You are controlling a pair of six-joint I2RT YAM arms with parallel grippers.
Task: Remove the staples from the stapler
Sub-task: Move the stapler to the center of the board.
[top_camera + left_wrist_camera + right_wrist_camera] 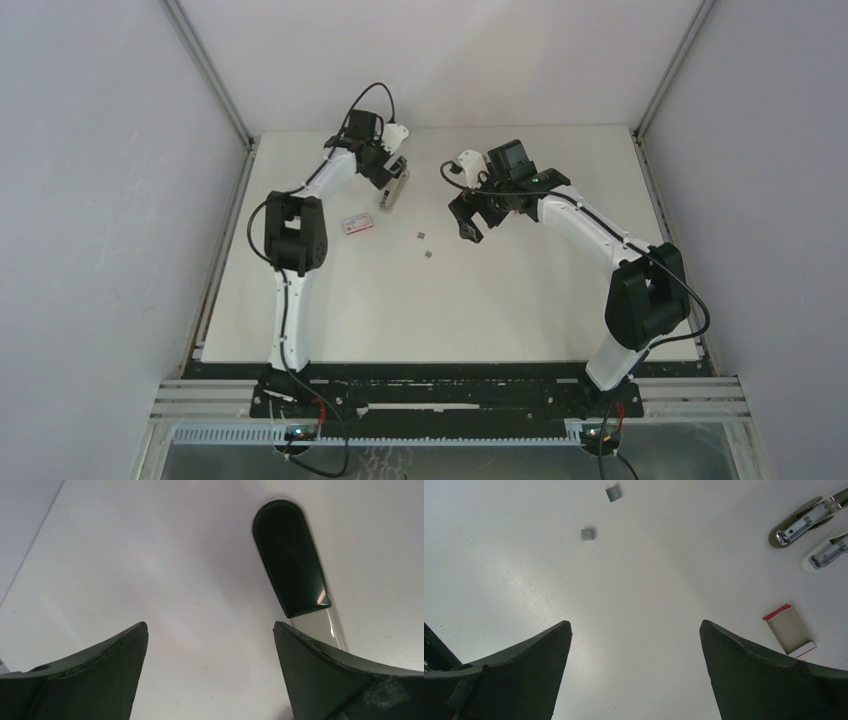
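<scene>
White table (pixel 450 310): staplers (pixel 796 529) lying open, staples (pixel 588 534) loose nearby, boxes (pixel 791 629) beside.

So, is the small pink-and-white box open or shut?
Shut. In the top external view the box lies with its closed top facing up.

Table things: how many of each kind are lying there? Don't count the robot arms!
Staple strips: 2
Staplers, side by side: 2
Small box, red-edged and open: 1
Small box, pink-and-white and shut: 1
Long object with a black end: 1
Total: 7
</scene>
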